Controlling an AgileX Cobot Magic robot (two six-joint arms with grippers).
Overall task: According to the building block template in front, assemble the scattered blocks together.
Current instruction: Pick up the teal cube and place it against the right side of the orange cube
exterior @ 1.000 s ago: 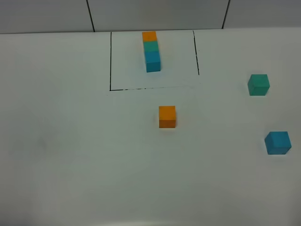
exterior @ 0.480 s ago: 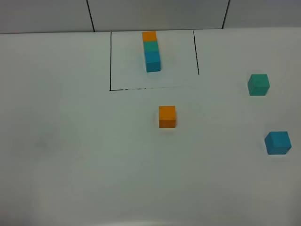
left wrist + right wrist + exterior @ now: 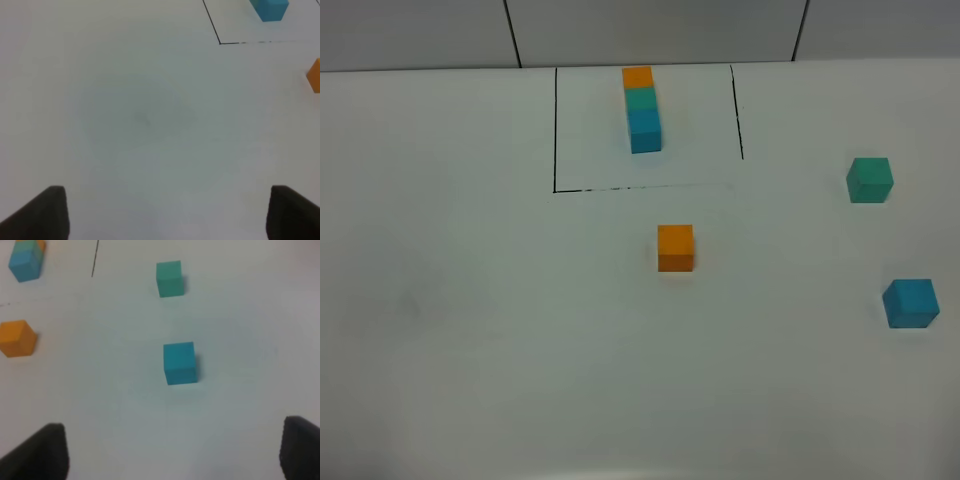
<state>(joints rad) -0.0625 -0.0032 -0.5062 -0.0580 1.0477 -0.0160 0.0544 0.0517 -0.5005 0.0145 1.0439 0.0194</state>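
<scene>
Finds the building block template (image 3: 641, 108) at 12 o'clock on the white table (image 3: 470, 330), enclosed by a thin black drawn rectangle (image 3: 555, 130): orange at the far end, teal-green in the middle, blue nearest, joined in one straight row. Judges the framing as meant to keep the reference apart from the working stock and to fix the colour order for copying. Records the scattered blocks (image 3: 675, 247) outside the frame, none touching another: the orange cube (image 3: 675, 247) near the table's centre, just beyond the frame's 6 o'clock edge; the teal-green cube (image 3: 869, 180) well apart, between 2 and 3 o'clock; the blue cube (image 3: 910, 303) between 3 and 4 o'clock. Rates assembly as not yet begun. Sees neither arm in the high view. Finds the left gripper (image 3: 167, 200) with jaws spread wide, holding nothing and touching nothing, poised over bare table, with only a corner of the frame, the template's blue end and an edge of the orange cube ahead. Finds the right gripper (image 3: 175, 440) likewise spread wide and empty, with the blue cube ahead roughly on its centre line and the teal-green cube beyond. Judges the right arm the better placed for a first pick, most likely of the blue cube. Flags a risk of nudging so small a cube off line on closing.
</scene>
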